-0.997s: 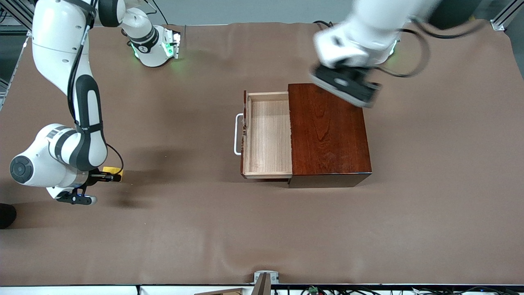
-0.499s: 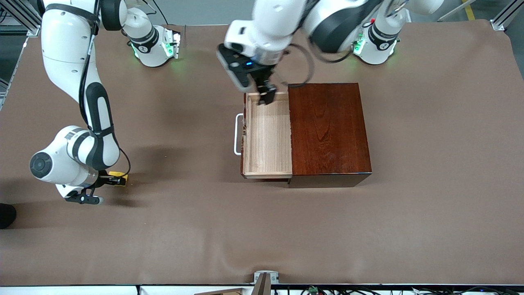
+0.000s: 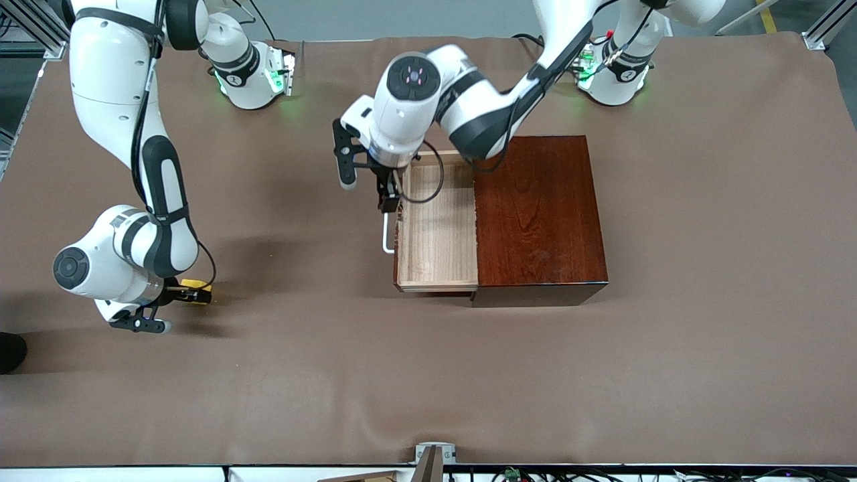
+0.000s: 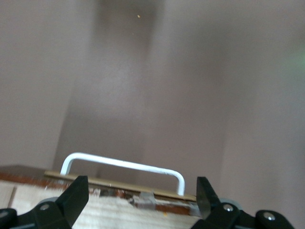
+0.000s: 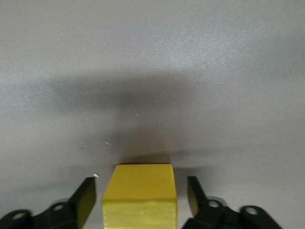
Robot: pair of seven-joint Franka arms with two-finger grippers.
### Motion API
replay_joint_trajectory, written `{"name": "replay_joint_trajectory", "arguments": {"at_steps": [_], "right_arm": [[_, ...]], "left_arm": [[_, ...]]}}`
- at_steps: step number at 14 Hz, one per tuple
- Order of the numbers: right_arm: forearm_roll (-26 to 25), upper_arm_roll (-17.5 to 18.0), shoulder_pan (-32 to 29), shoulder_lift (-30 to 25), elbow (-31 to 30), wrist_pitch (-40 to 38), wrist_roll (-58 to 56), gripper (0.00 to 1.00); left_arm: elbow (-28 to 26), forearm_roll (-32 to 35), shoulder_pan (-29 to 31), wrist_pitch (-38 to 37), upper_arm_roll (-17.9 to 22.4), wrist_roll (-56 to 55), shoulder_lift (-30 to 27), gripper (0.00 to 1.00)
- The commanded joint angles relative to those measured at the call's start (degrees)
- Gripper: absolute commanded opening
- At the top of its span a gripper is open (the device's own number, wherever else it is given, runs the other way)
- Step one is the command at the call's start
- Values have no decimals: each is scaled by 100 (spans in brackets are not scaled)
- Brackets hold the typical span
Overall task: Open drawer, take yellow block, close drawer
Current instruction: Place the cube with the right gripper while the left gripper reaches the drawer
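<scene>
The right claw (image 5: 141, 202) has just released the yellow block (image 3: 195, 292), now resting near the table's right-arm edge. The left claw (image 4: 141, 195), spread open, has reached the open drawer's (image 3: 438, 221) handle (image 3: 387, 227), ready to close it.

The drawer (image 3: 438, 221) stands pulled open from its box, while the yellow block (image 3: 196, 292) rests on the table.

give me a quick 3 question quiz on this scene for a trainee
1. True or false: the drawer is shut.
2. Where is the yellow block? A) in the drawer B) on the table between the open right pincer fingers C) on the box
3. Fill in: the open left pincer is at the drawer's white ____.

Key: 1 false; 2 B; 3 handle
</scene>
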Motion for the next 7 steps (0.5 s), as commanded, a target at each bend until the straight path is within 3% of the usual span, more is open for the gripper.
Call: {"name": "replay_joint_trajectory", "arguments": {"at_steps": [1,7], "right_arm": [[148,50,-46,-109,-65,-42,-117,100],[-80,-274,16,-890,-13,-1094,-134,100]], "left_arm": [[242,-33,-121,152,106,454,328,100],[207,485,-147,302,220,578,636,100]]}}
